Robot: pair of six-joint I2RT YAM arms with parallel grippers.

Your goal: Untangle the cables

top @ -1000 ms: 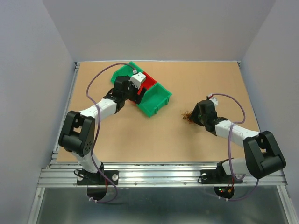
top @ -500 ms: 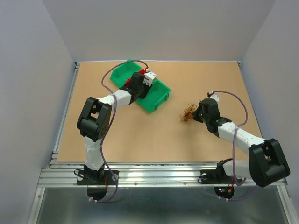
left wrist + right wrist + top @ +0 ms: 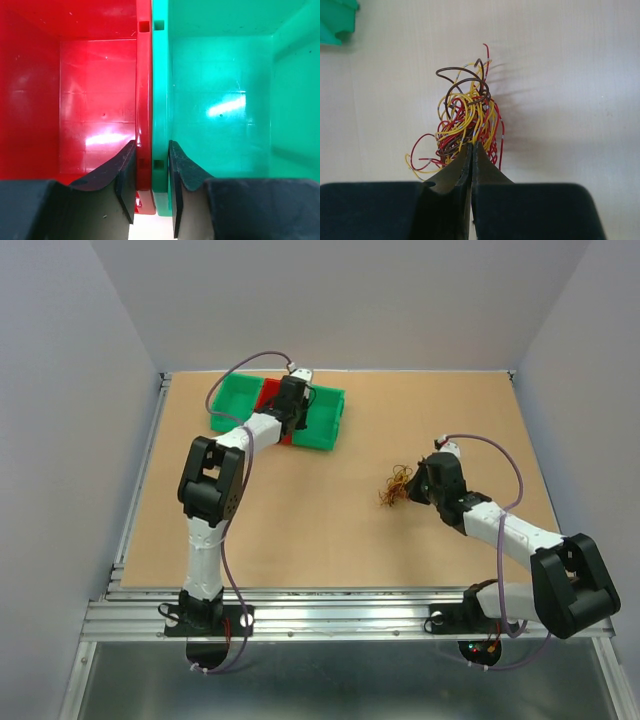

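Near edge: both arm bases bolted side by side. Right arm reaches forward over table (image 3: 300, 530), right of centre. Right gripper (image 3: 471, 146) fully closed, tips pinching near side of cables (image 3: 467, 117). Cables form one tangled clump of yellow, red and brown strands at mid-right of table, loops fanning away from jaws; contact with surface unclear. Well apart, far left: left arm stretched to row of bins. Left gripper (image 3: 151, 150) part-open, one finger inside each bin, clamping abutting walls of red bin (image 3: 95, 100) and green bin (image 3: 225, 100). Second green bin (image 3: 230, 398) on red bin's other side.

white arm links (image 3: 203, 550), black joints (image 3: 210, 480), lilac cables (image 3: 262, 354), black fingers (image 3: 125, 170)
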